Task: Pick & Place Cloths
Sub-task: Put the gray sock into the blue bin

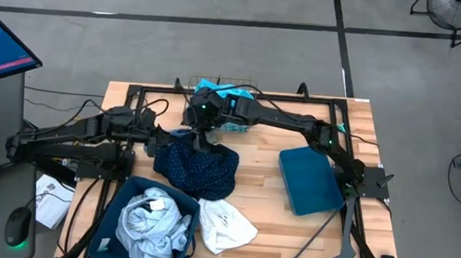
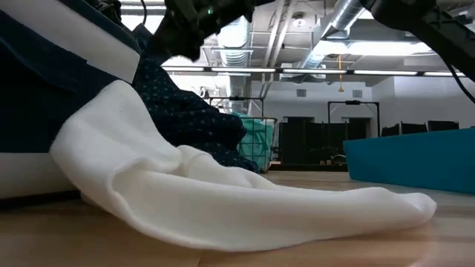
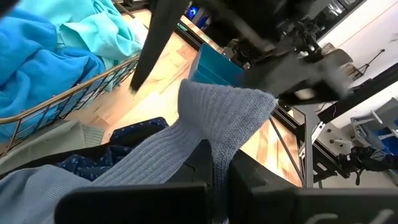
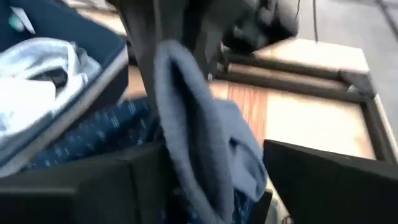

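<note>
A soft white cloth (image 2: 223, 200) lies on the wooden table (image 1: 266, 205) nearest the front edge, beside a dark teal plastic bin (image 1: 128, 199) holding pale grey garments (image 1: 152, 225). Behind it lies the navy dotted garment (image 1: 199, 169). Above that, the left gripper (image 3: 214, 171) is clamped shut on a ribbed grey-blue knit cloth (image 3: 205, 118); the right gripper (image 4: 205, 168) straddles the same cloth, jaws partly apart. Farthest back, turquoise cloths (image 1: 225, 96) fill a gold wire basket (image 3: 81, 87).

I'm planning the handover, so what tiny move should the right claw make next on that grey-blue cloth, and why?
Probably finish closing the right claw: the grey-blue cloth sits between its fingers, which are not yet shut, while the left claw pinches the same cloth above the navy dotted cloth.
</note>
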You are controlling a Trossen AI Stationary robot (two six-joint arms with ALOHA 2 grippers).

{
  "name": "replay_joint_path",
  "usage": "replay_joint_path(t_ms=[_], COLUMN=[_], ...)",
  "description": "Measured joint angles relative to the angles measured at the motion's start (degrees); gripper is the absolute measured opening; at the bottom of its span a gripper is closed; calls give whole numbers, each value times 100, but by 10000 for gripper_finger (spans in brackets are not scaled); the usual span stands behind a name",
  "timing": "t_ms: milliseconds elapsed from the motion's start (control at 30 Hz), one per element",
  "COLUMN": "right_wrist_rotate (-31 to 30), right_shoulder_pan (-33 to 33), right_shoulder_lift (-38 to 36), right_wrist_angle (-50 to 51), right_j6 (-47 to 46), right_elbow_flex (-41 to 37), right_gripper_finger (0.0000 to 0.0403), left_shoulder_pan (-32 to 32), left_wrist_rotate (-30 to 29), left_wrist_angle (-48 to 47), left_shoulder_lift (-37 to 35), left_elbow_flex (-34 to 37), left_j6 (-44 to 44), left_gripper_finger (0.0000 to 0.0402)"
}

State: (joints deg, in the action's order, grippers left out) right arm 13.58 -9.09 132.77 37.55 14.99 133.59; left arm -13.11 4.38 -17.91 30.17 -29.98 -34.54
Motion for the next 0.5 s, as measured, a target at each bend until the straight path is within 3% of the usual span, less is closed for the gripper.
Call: replay_joint_path(t_ms=[67, 233, 300, 500], right_wrist_rotate=[-2, 283, 289, -6], right_shoulder_pan=[-17, -53, -54, -52], right_shoulder_lift=[16, -4, -4, -60], right_wrist_angle=[2, 76, 93, 248], right_j6=[43, 128, 148, 59], right_elbow_flex=[-7, 4, 4, 101], right_gripper_finger=[196, 34, 14, 5], left_shoulder_pan=[-2, -2, -2, -6], left_wrist_rotate=[-2, -4, -4, -50], left_wrist_angle=[12, 50, 54, 77], left_shoulder_lift=[26, 110, 169, 407], left_elbow_flex=[0, 0, 0, -2], left_j6=[12, 125, 133, 406], left_gripper_finger=[0, 0, 0, 14])
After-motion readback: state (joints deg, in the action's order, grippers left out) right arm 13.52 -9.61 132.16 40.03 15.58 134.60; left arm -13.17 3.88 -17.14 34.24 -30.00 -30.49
